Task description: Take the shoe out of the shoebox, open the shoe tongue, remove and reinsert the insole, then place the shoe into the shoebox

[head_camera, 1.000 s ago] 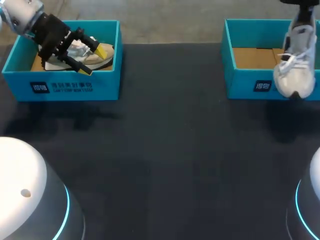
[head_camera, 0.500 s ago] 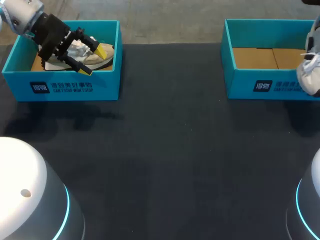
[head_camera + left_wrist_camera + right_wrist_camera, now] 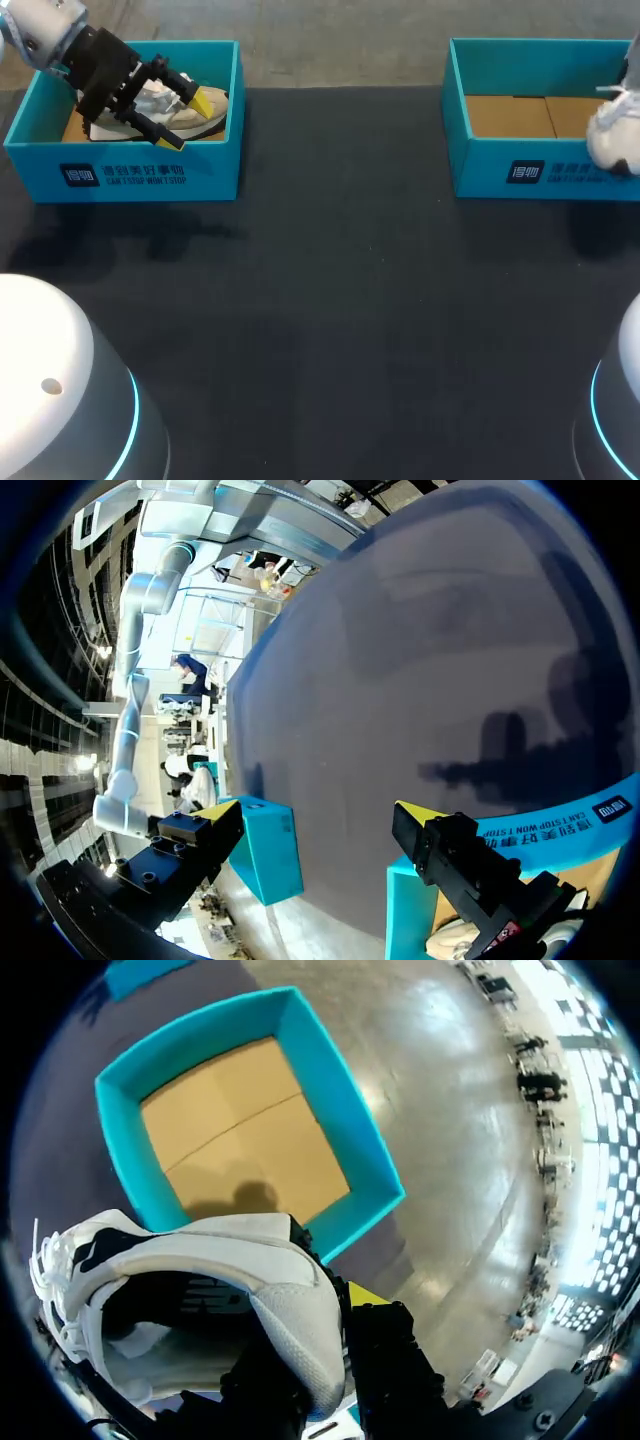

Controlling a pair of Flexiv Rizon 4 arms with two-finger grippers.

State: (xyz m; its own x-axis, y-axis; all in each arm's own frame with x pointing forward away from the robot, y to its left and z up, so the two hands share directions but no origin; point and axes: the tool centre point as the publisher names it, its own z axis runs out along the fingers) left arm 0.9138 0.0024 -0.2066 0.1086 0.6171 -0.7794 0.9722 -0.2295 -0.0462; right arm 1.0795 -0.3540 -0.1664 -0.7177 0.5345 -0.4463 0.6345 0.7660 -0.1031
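The big dark grey table (image 3: 320, 300) holds two open boxes, well apart.

The teal cardboard shoebox on the left (image 3: 140, 175) has a shoe in it. The teal cardboard shoebox on the right (image 3: 490, 165) shows only its brown floor. From the right wrist view this box (image 3: 335, 1090) lies ahead of the gripper.

The white sneaker with white laces (image 3: 610, 145) is out of its box. It hangs by the front wall of the right box, at the far right side. In the right wrist view the sneaker (image 3: 200, 1260) is seen from its open top, heel close to the camera.

The tan and white sneaker (image 3: 215, 118) lies on its side inside the left box.

The right gripper (image 3: 320, 1330) pinches the heel of the white sneaker, one finger on each side of the heel wall.

The left gripper (image 3: 190, 122) is down over the tan and white sneaker. Its two yellow tips are spread wide (image 3: 318, 812) and they grip nothing.
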